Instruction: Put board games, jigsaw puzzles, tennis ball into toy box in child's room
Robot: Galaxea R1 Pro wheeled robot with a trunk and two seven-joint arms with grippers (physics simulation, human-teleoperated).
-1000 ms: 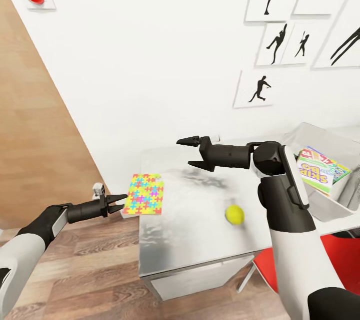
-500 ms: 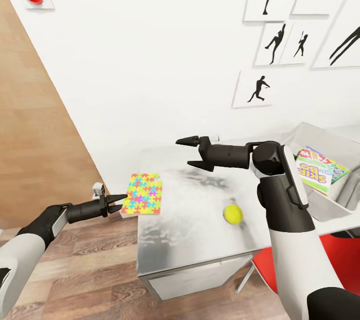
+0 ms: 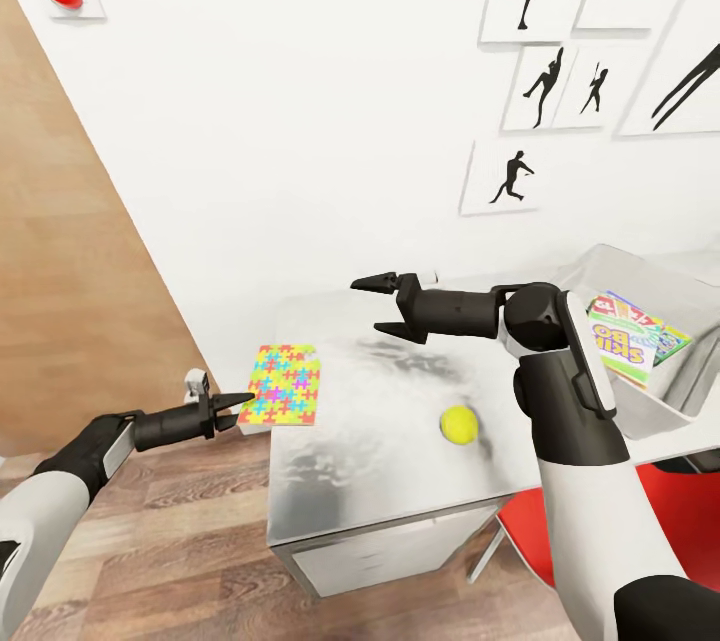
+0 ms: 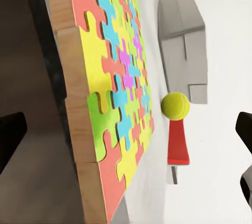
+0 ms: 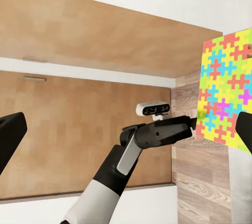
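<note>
Left tool (image 3: 238, 408) open-jawed beside puzzle (image 3: 285, 385), ball (image 4: 175, 105) beyond.

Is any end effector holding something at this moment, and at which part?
Nothing is held. The left end effector is open at the puzzle's near edge, not closed on it. The right end effector is open above the table.

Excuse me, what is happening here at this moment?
A two-armed robot is tidying toys from a table. Its left tool reaches the edge of a jigsaw puzzle that lies at the table's corner, jaws open around that edge in the wrist view. The right tool hovers open above the table. A tennis ball lies loose, and the toy box already holds board games.
</note>
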